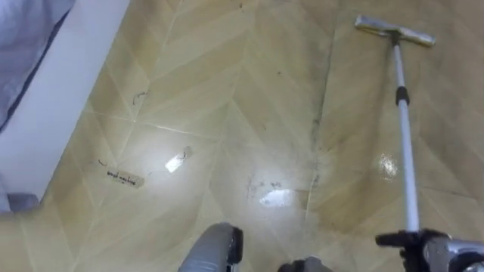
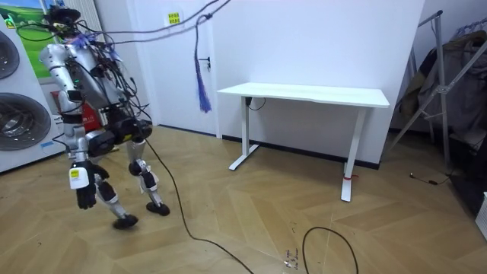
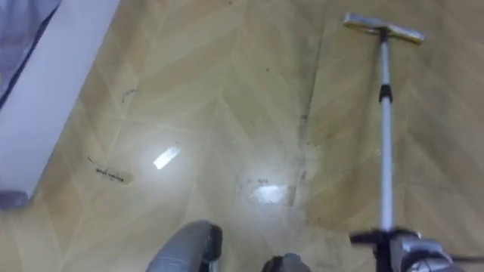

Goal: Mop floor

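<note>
The mop is held out over the floor — its flat head is set down at 1 o'clock and its long pole is run back to 5 o'clock, where the right robot hand is clamped round it. A white scrap and a dark strip are seen on the floor at 8 o'clock, near a white edge at 10 o'clock. In the room view the left robot hand is hung low by the leg — its state cannot be told.
</note>
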